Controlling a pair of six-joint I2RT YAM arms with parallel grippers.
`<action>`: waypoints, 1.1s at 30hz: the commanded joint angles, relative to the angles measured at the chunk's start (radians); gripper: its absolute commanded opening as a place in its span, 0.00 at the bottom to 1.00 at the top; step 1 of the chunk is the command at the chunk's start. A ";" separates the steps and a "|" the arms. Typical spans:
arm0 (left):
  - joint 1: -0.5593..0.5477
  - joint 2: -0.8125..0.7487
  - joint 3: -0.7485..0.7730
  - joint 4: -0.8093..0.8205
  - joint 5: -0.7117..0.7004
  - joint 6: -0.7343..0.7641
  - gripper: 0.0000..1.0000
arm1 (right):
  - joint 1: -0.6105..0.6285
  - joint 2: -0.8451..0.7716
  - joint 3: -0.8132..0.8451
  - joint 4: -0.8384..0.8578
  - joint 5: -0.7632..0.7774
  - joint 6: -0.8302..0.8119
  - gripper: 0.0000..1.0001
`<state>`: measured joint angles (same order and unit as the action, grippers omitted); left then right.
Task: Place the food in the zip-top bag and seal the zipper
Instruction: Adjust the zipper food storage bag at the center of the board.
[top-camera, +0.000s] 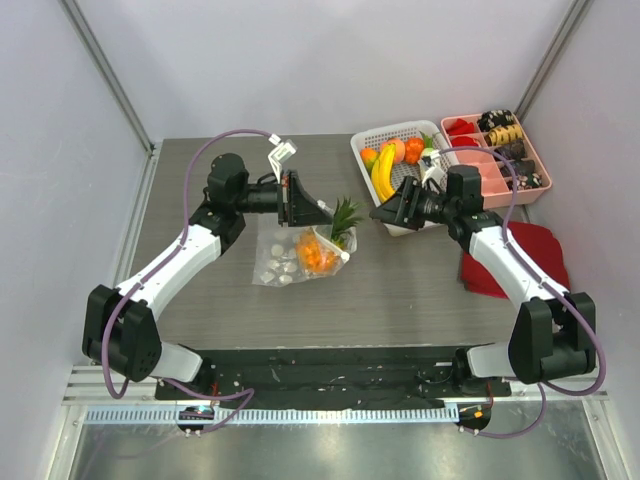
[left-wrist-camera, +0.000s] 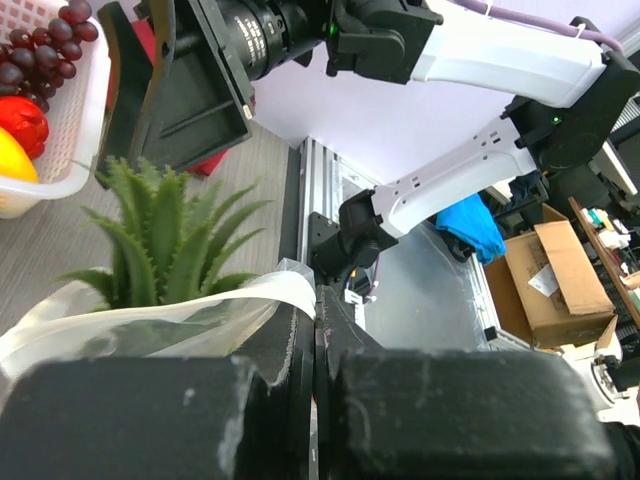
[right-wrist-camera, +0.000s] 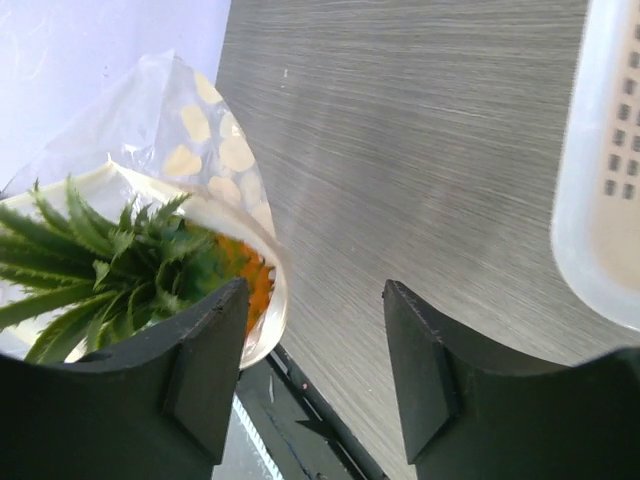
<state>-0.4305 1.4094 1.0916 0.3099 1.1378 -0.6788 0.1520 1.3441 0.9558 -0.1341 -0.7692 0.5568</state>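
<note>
Left gripper (left-wrist-camera: 315, 335) pinches the zip-top bag (top-camera: 280, 262) mouth mid-table (top-camera: 400, 290), orange scaly fruit (top-camera: 318, 255) partly inside. Right gripper (right-wrist-camera: 312, 300) is spread and empty beside the basket (top-camera: 372, 140).

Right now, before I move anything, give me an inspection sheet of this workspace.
Surface: grey wood-grain table.
Job's things: zip-top bag mid-table, mouth open; toy pineapple in it, leaves poking out; zipper unsealed. More toy food, including a toy banana, in the white mesh basket.
Clutter: pink compartment tray and red cloth at the right.
Grippers: left gripper shut on the bag's mouth edge; right gripper open, empty, beside the basket.
Cables: purple cables loop along both arms.
Surroundings: white walls; cardboard box beyond the table.
</note>
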 joint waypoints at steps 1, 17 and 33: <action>0.004 -0.026 0.008 0.093 0.007 -0.041 0.00 | 0.043 -0.010 0.015 0.087 -0.038 0.022 0.64; 0.010 -0.026 0.010 0.039 -0.021 -0.065 0.00 | 0.138 0.061 0.049 0.097 -0.008 -0.047 0.24; 0.058 -0.009 0.379 -1.210 -0.291 0.190 0.00 | 0.221 -0.238 0.066 -0.059 0.051 0.123 0.01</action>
<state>-0.3710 1.4464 1.4166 -0.6632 0.8845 -0.5064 0.3290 1.1526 0.9737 -0.1471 -0.7433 0.6304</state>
